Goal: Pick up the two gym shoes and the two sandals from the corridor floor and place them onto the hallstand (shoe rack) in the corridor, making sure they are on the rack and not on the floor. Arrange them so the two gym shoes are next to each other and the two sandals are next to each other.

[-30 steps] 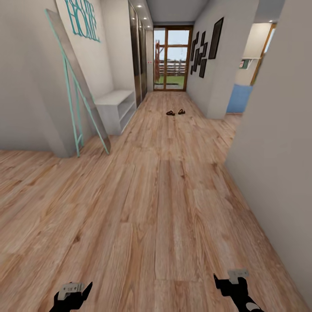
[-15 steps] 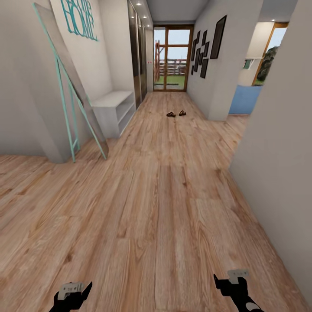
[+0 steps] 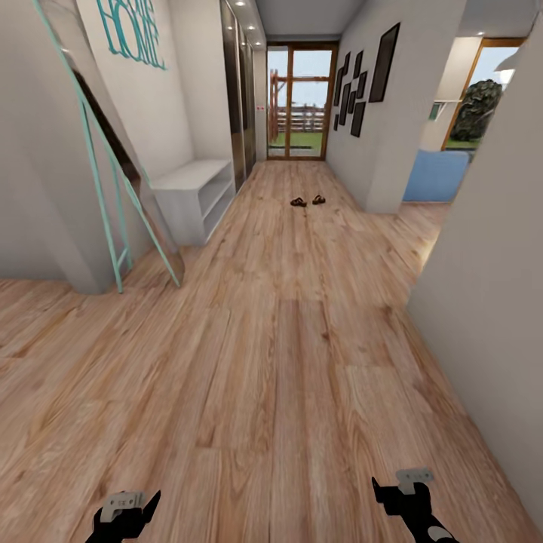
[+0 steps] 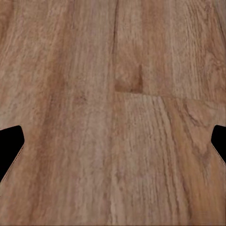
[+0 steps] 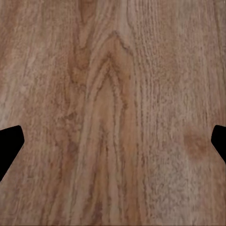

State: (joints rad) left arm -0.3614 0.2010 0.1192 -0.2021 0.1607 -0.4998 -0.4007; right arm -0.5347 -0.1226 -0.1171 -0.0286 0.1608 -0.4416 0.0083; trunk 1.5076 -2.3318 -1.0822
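1. Two sandals [image 3: 308, 200] far down the corridor floor [image 3: 279, 362], near the middle of the planks, a little before the glass door [image 3: 300, 102]. Small, dark brown, low and flat; strap detail too small to make out.
2. Lying side by side with a narrow gap, not touching. Pair spread across the corridor; which way each toe points, and each long axis, too small to tell.
3. Floor of light brown wood planks with plain grain, planks running lengthwise toward the door.
4. White bench [image 3: 194, 190] with open shelf levels against the left wall, nearer than the sandals and well apart from them. No wall shelves seen above it.
5. Leaning mirror [image 3: 98, 143] with a teal frame just before the bench, foot on the floor, top tilted to the wall. Teal lettering [image 3: 134, 29] on the wall above.
6. Dark picture frames [image 3: 362, 83] on the right wall; blue low wall [image 3: 436, 177] in a side opening beyond; grey wall [image 3: 490, 286] close on the right.
7. Open planks between robot and sandals, nothing lying across the way.
8. Left gripper [image 3: 128, 513] and right gripper [image 3: 403, 494] low at the head view's bottom edge, over bare planks, holding nothing.
9. In both wrist views, dark fingertips [image 4: 9, 146] [image 5: 9, 143] at opposite edges with wood grain between: both spread wide.
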